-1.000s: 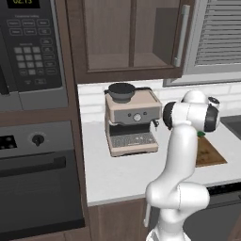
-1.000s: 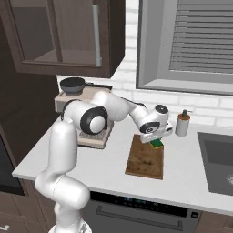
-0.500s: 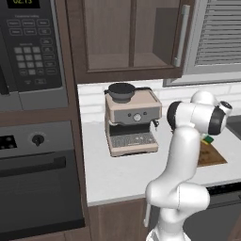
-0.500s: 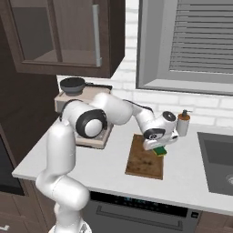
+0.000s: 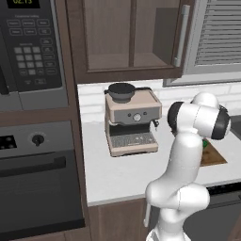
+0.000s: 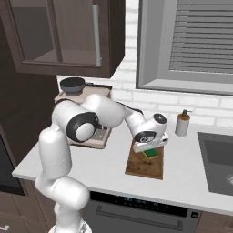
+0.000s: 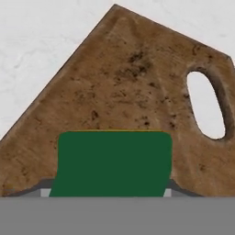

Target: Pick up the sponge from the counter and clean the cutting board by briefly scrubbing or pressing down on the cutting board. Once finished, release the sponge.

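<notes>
Over the last second the claw (image 6: 150, 150) has swung leftward and come down from just above the cutting board's (image 6: 141, 164) far edge, so the sponge (image 6: 150, 154) it carries now sits low over the board's far right part.

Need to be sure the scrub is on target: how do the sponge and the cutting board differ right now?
The sponge is dark green on top; the cutting board is mottled brown wood. The sponge is a small block between the fingers of the gripper, while the cutting board is several times wider and lies flat on the counter. The cutting board has an oval handle hole; the sponge's face is unbroken. Both are rectangular.
</notes>
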Available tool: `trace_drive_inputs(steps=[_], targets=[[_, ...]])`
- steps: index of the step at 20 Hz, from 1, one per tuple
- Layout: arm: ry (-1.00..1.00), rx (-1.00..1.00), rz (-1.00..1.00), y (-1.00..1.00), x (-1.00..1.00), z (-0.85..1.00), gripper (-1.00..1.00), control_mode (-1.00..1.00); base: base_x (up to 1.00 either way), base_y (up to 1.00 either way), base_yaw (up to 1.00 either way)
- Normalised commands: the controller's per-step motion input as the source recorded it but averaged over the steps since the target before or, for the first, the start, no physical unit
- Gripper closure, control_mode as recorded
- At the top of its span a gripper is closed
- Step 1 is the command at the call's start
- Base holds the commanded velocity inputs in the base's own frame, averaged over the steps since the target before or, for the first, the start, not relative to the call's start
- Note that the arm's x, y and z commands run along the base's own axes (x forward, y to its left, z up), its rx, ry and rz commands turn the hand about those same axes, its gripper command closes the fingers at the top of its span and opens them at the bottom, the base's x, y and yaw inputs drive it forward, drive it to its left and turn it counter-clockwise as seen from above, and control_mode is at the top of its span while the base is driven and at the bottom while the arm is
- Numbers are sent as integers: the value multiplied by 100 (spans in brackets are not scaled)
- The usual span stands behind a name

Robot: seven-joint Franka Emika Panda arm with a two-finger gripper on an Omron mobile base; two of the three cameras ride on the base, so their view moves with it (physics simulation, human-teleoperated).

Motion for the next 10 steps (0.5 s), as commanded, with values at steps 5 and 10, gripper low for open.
trace_drive_inputs(steps=[5,10], targets=[[0,0,0,76,-32,-5,100,-100,0,0,0],[0,0,0,55,-20,-4,100,-100,0,0,0]])
